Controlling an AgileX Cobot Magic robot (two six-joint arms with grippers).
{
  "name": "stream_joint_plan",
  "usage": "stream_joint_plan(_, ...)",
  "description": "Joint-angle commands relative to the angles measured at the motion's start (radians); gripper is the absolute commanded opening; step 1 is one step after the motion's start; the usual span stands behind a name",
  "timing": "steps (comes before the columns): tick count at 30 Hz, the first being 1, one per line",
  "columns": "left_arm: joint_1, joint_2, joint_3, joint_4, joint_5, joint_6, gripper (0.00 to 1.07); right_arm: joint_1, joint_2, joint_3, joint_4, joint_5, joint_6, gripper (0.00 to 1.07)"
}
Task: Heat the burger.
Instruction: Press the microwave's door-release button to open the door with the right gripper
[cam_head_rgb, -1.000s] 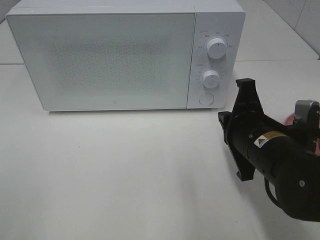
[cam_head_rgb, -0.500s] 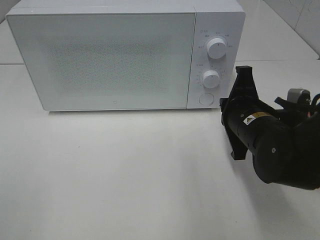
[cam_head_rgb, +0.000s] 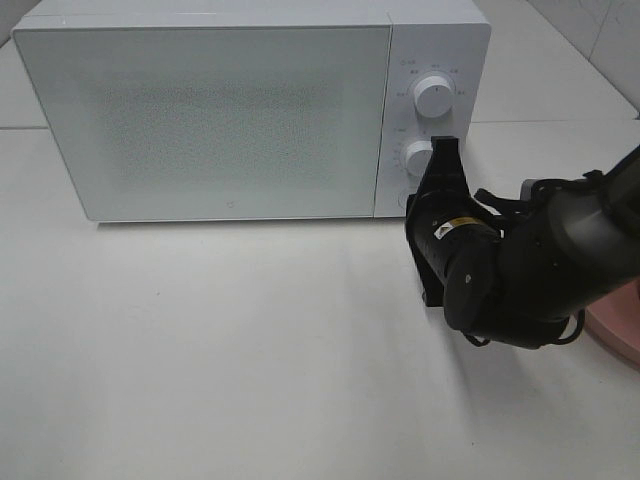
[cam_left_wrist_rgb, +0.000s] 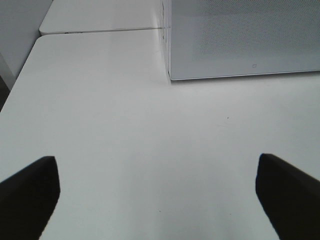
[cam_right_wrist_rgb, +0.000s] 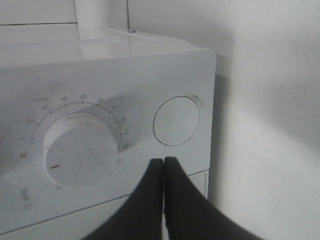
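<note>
Right wrist view: my right gripper (cam_right_wrist_rgb: 163, 162), jaws pressed together, points at the microwave (cam_right_wrist_rgb: 100, 75) just beside its round button (cam_right_wrist_rgb: 176, 120) — exterior high alone shows the pink plate (cam_head_rgb: 617, 338). My left gripper (cam_left_wrist_rgb: 157, 182) gapes wide. No view shows the burger — heading untellable.

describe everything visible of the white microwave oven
The white boxy microwave oven stands upright on the white table, door shut, its front speckled grey. Its right panel carries a round white upper dial, a lower dial and a round button beneath. The shut black right gripper points at that button; contact is unclear.
</note>
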Motion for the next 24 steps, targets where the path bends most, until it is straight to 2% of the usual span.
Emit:
stream_joint_plan(1,-0.006,-0.020,0.002,-0.006,-0.004,-0.001,1.00,-0.005,0.016,-0.021,0.010,0.006,-0.004,0.00)
stream_joint_plan(10,-0.006,-0.020,0.002,-0.006,-0.004,-0.001,1.00,-0.054,0.056,-0.096,-0.003,0.037,-0.042,0.00)
stream_joint_plan(24,-0.006,-0.020,0.002,-0.005,-0.004,-0.001,1.00,-0.074,0.114,-0.142,0.025,0.060,-0.050,0.00)
